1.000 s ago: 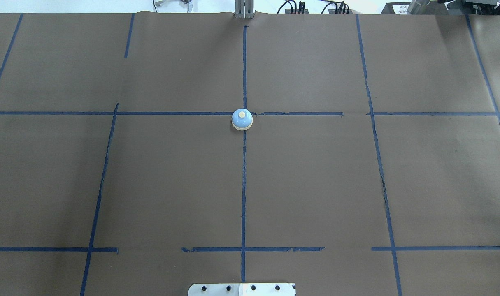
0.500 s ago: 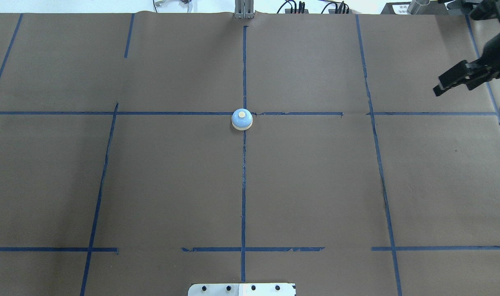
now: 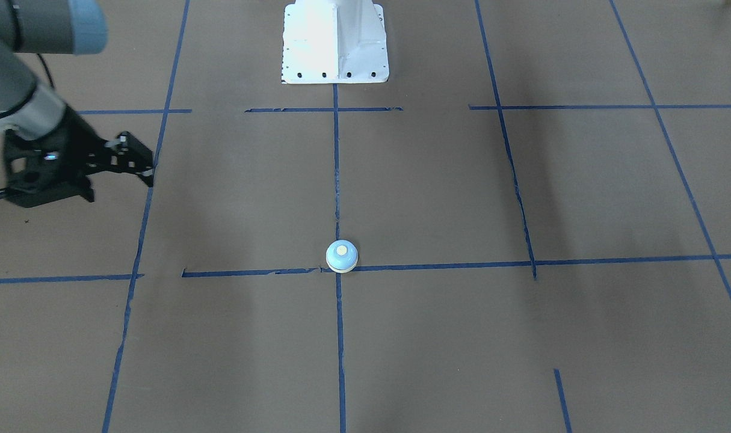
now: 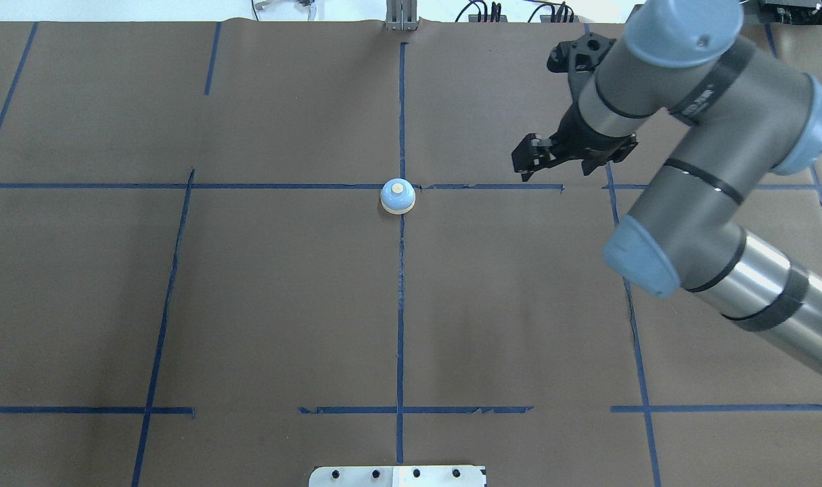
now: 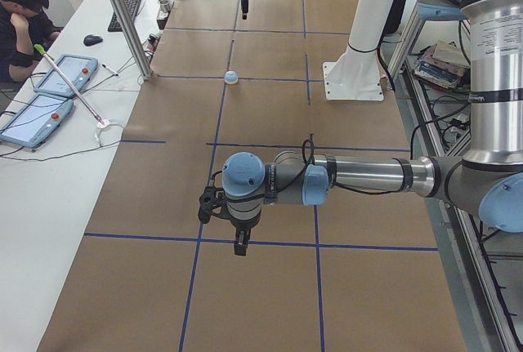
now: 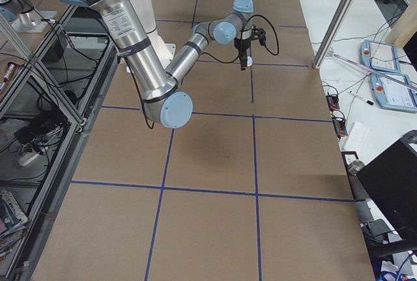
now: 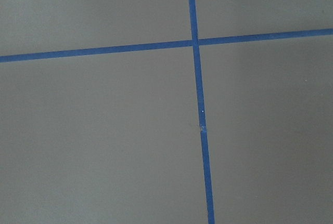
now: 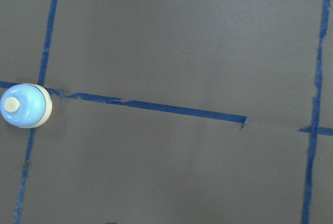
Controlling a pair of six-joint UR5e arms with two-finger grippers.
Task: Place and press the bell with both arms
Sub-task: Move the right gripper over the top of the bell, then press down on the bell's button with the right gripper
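The bell (image 4: 398, 197) is a small light-blue dome with a cream base and button. It stands upright on the tape cross at the table's middle, and also shows in the front view (image 3: 342, 256), the left side view (image 5: 231, 77) and the right wrist view (image 8: 25, 105). My right gripper (image 4: 527, 162) hovers to the bell's right, apart from it, with its fingers open and empty; it also shows in the front view (image 3: 147, 173). My left gripper (image 5: 239, 246) shows only in the left side view, well above the table's left end far from the bell. I cannot tell if it is open.
The white bolted pedestal (image 3: 335, 42) stands at the robot's side of the table. Brown paper with blue tape lines (image 4: 400, 304) covers the table. A metal post (image 5: 122, 17), tablets (image 5: 37, 115) and a seated operator (image 5: 20, 9) are at the far side.
My right arm has swung in from the table's right edge toward the centre, and its gripper now sits just right of the bell. The bell has not moved.
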